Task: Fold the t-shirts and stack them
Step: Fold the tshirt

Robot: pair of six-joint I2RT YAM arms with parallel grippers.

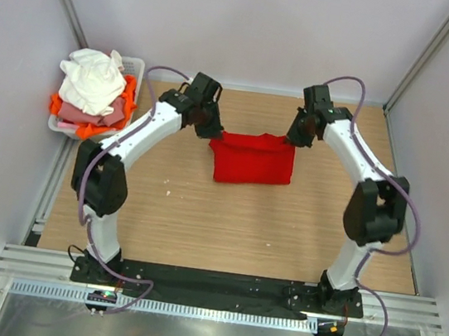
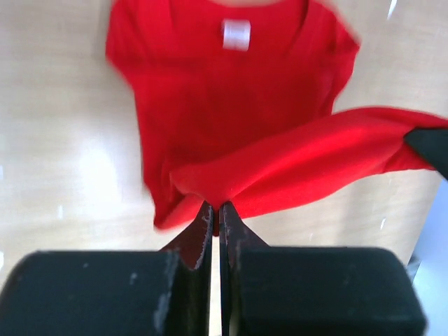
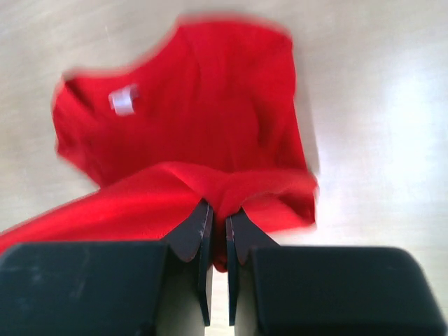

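A white slotted basket (image 1: 136, 64) sits at the far left corner of the wooden table (image 1: 242, 221).

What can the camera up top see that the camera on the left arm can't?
Only the top view shows the white basket piled with white, pink and orange shirts. Only the left wrist view shows the white neck label and, close up, the left gripper pinching red cloth. Both show the red t-shirt on the wooden table.

right fingers (image 3: 218, 234) pinched on red t-shirt (image 3: 203, 119) hem | white neck label (image 3: 123, 100) up | wooden table (image 3: 378, 91)
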